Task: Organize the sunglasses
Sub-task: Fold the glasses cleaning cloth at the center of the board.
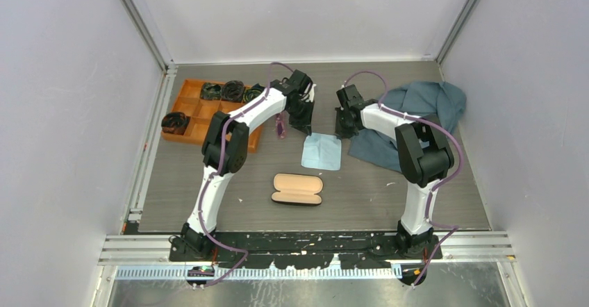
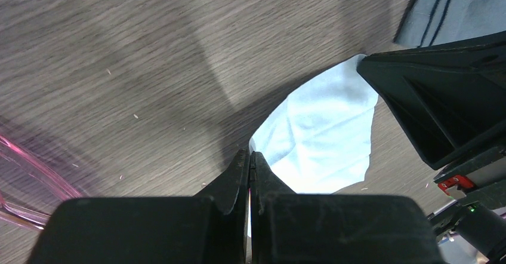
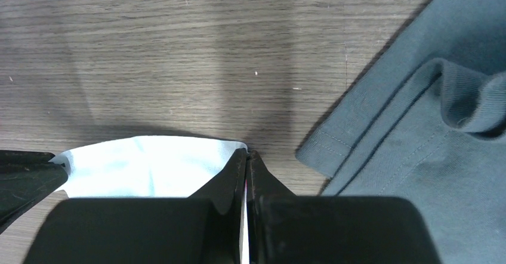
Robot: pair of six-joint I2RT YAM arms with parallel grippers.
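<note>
The sunglasses (image 1: 281,126), a thin purple-pink pair, lie on the table just left of my left gripper (image 1: 305,123); their pink frame shows at the lower left of the left wrist view (image 2: 30,171). A small light-blue cloth (image 1: 321,151) lies flat between my arms. My left gripper (image 2: 250,153) is shut on the cloth's (image 2: 322,126) far left corner. My right gripper (image 1: 345,130) (image 3: 246,152) is shut on the cloth's (image 3: 149,162) far right corner. The black case (image 1: 297,189) lies open, tan lining up, nearer the arm bases.
An orange divided tray (image 1: 198,110) with dark items in some compartments stands at the back left, by the left arm. A grey-blue garment (image 1: 417,109) is bunched at the back right, right beside the right gripper (image 3: 417,126).
</note>
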